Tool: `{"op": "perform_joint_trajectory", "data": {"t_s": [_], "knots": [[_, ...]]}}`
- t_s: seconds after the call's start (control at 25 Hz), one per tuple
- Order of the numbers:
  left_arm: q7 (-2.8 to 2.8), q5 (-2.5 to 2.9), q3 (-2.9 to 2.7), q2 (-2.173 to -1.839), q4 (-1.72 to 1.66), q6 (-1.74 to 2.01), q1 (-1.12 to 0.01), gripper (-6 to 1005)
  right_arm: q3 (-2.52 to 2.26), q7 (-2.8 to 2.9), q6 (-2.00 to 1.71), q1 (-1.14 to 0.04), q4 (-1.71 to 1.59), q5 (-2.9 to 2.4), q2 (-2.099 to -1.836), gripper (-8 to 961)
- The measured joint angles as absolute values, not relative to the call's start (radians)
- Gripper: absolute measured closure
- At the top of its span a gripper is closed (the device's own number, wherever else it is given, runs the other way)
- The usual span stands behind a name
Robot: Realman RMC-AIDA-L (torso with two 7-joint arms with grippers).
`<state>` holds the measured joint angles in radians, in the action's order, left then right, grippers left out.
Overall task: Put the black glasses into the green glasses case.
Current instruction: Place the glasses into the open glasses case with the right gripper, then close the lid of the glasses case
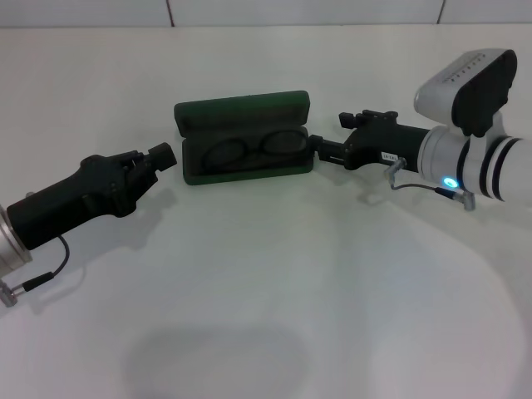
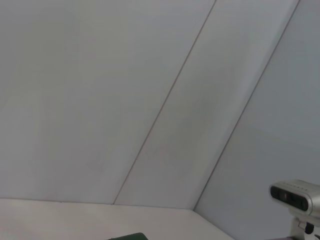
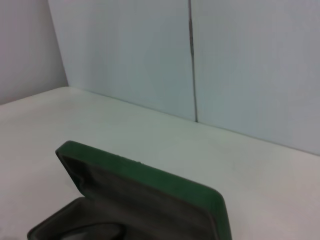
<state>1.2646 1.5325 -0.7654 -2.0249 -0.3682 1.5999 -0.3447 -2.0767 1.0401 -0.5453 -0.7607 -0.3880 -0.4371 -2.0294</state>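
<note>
A plain white table (image 1: pixel 266 316) fills the head view, with a pale panelled wall (image 1: pixel 291 10) rising along its far edge; thin vertical seams divide the wall panels. The right wrist view shows the same wall (image 3: pixel 250 65) meeting the table (image 3: pixel 150 135) behind the case.

The green glasses case (image 1: pixel 243 138) lies open in the far middle of the table, its lid tilted up on the far side. The black glasses (image 1: pixel 253 148) lie inside the lower tray, lenses side by side along the length of the case. In the right wrist view the raised lid of the case (image 3: pixel 150 185) stands close before the camera, showing its dark lining.

The left hand (image 1: pixel 163 157) is raised above the table just left of the case, its tip close to the case's left end; its fingers are nearly closed. The right hand (image 1: pixel 320 150) sits at the case's right end, its fingers close against it; they are parted and do not grip the case.

The near half of the table is broad open surface, as is the strip between the case and the wall. A faint shadow (image 1: pixel 216 362) lies on the near part.
</note>
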Motion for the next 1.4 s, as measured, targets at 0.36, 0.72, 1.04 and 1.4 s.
{"op": "perform_joint_trajectory", "data": {"t_s": [0.36,0.72,1.04,1.4], "knots": [[1.265,1.531,-0.765,-2.025,-0.368,1.6,-0.345,892,-2.088,1.04,-0.565,-0.784,-0.39,-0.437,-2.029,301],[1.267,1.529,-0.765,-2.025,-0.368,1.6,-0.346,890,-2.082,1.042,-0.562,-0.775,-0.396,-0.42,-2.029,301],[1.268,1.531,-0.765,-2.025,-0.368,1.599,-0.352,889,-2.087,1.062,-0.565,-0.741,-0.373,-0.377,-2.029,301],[1.267,1.532,-0.765,-2.025,-0.368,1.598,-0.354,887,-2.122,1.085,-0.571,-0.737,-0.375,-0.377,-2.029,301]]}}
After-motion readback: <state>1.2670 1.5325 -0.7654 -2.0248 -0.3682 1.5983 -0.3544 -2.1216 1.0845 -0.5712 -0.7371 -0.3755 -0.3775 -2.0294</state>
